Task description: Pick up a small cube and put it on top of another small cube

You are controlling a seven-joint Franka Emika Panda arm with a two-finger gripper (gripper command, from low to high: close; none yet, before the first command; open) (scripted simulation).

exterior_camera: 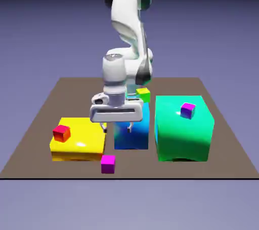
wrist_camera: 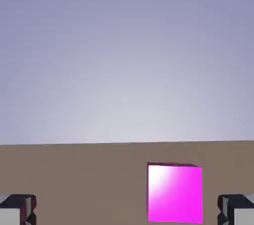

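Observation:
The small cube [exterior_camera: 108,164], plain magenta, lies on the brown table near its front edge, just in front of the gap between the yellow and blue blocks. My gripper [exterior_camera: 117,126] hangs open above and slightly behind it, with nothing between the fingers. In the hand view the small cube [wrist_camera: 174,193] sits on the table right of centre, closer to the right fingertip [wrist_camera: 237,210] than to the left one [wrist_camera: 17,209]; the gripper [wrist_camera: 127,211] is open around empty space. Other small cubes: a red one [exterior_camera: 61,133], a magenta-topped purple one [exterior_camera: 187,110] and a yellow-green one [exterior_camera: 143,94].
The red cube sits on a big yellow block [exterior_camera: 81,140], the purple one on a big green block [exterior_camera: 183,132], the yellow-green one on a blue block [exterior_camera: 132,132] partly hidden behind my hand. The table's front edge [exterior_camera: 126,177] is just past the small cube.

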